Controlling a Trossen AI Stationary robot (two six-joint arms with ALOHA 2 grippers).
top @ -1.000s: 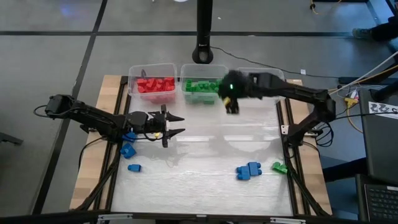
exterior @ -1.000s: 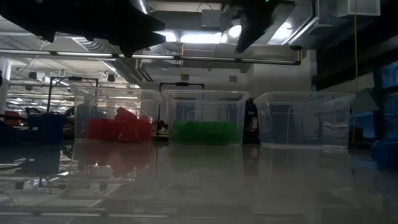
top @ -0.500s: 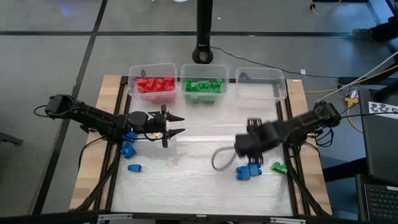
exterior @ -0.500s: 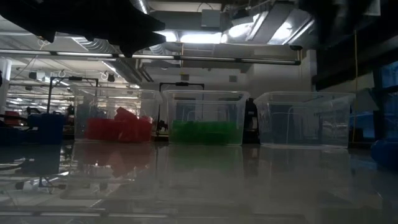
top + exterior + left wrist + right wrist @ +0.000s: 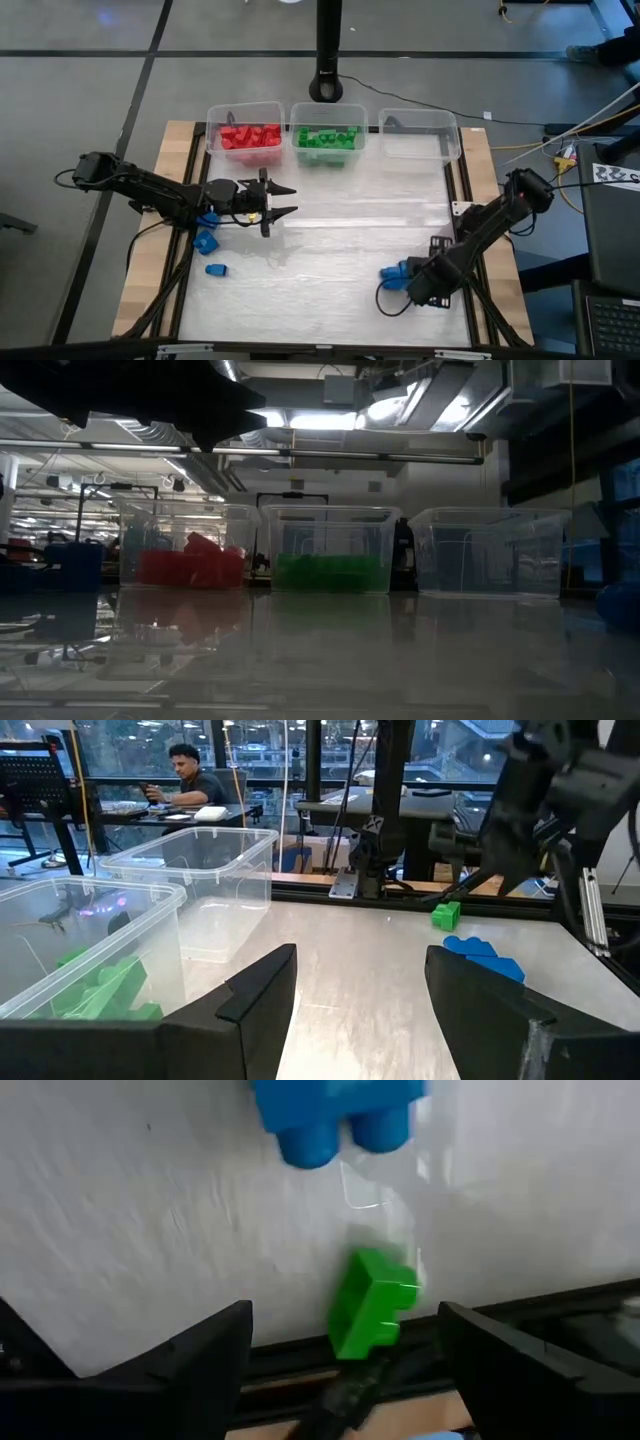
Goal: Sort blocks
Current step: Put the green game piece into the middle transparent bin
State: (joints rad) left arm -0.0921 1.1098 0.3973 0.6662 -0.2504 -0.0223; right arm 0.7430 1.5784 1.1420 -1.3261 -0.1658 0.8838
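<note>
Right end effector point(image 5: 340, 1350) spread over green block point(image 5: 372, 1316) | blue block point(image 5: 340, 1110) cut off

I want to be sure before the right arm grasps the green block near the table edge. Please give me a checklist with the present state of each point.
1. Right tool fingers open: ok.
2. Green block between the fingers: ok in the right wrist view.
3. Blue block apart from the green one: ok.
4. Green bin free above: ok.
5. Left tool away from the right arm: ok.
6. Tool low enough to grasp: cannot tell.
</note>
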